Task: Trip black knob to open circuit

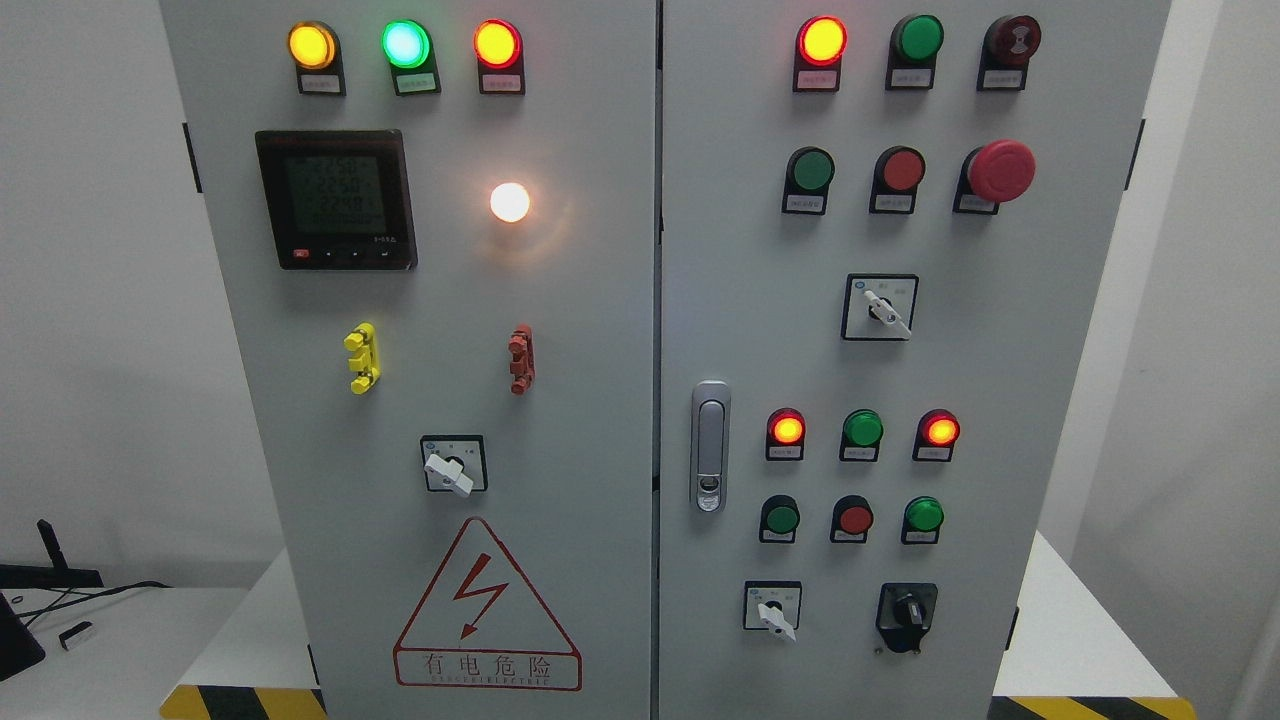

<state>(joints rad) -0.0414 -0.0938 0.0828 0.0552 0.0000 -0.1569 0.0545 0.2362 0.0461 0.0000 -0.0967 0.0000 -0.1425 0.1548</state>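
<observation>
Grey electrical cabinet point(600, 330), two doors, standing on a white table point(1060, 640). Its top and bottom edges are cut off by the frame.

Robot hands: neither arm nor hand shows in the head view, so whether the fingers are wide, narrow or holding anything cannot be told.

Hard to make out: the small label plates under every lamp and button are too small to read. The figures on the black meter point(336, 198) on the left door are dim and not legible. A dark object at the far left edge point(18, 640) is cut off, with black cables point(90, 592) trailing from it over the table.

Left door holds: a row of three lit lamps, yellow point(311, 45), green point(405, 44) and red point(496, 44); a bright white lamp point(509, 202); a yellow clip point(362, 357); a red clip point(520, 358); a white-handled switch point(451, 467); a red warning triangle point(487, 605) with a lightning bolt.

Right door holds: a silver door latch point(710, 446) near its left edge; a lit red lamp point(822, 40); a large red mushroom button point(1000, 171); a white-handled switch point(882, 309); further rows of red and green lamps and buttons; another white-handled switch point(775, 610) low down.

Task item: the black knob point(908, 612) sits at the lower right of the right door, just right of the low white-handled switch, untouched.

Yellow-and-black striped tape point(240, 702) marks the table's front edge, partly cut off.
</observation>
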